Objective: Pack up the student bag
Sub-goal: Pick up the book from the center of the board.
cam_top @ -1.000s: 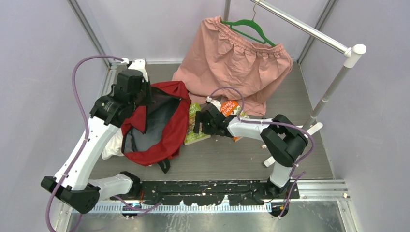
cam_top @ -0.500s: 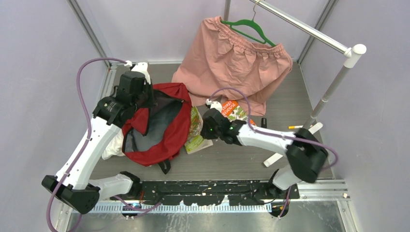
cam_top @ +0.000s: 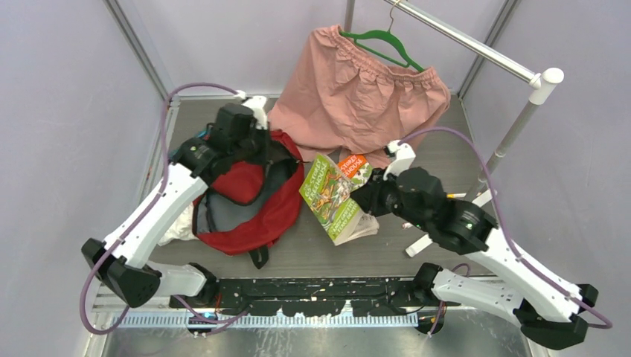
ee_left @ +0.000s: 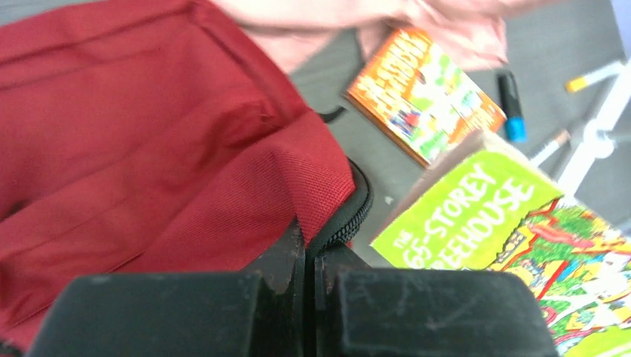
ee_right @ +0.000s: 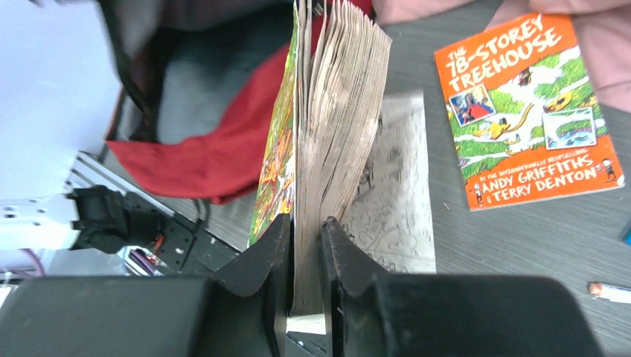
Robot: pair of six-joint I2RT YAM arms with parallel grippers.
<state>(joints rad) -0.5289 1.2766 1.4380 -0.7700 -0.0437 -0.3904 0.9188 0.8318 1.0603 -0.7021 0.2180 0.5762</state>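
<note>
The student bag (cam_top: 249, 208), red with grey lining, lies open at the left. My left gripper (cam_top: 259, 146) is shut on its zippered rim (ee_left: 350, 216) and holds that edge up, its jaws (ee_left: 309, 256) pressed together on the fabric. My right gripper (cam_top: 370, 201) is shut on a thick green book (cam_top: 332, 195), lifted off the table right of the bag. The right wrist view shows the fingers (ee_right: 305, 245) pinching the page block (ee_right: 338, 111), with one loose leaf hanging open. An orange book (cam_top: 356, 167) lies flat behind it.
Pink shorts (cam_top: 364, 97) hang on a green hanger from a metal rail (cam_top: 476, 44) at the back. A white plastic bag (cam_top: 177, 227) lies under the bag's left side. A blue marker (ee_left: 510, 104) and a pen (cam_top: 455, 195) lie near the rail's foot.
My right gripper closed on the green book, raised it from the table and drew it right. My left arm swung right and back, pulling the bag's rim along.
</note>
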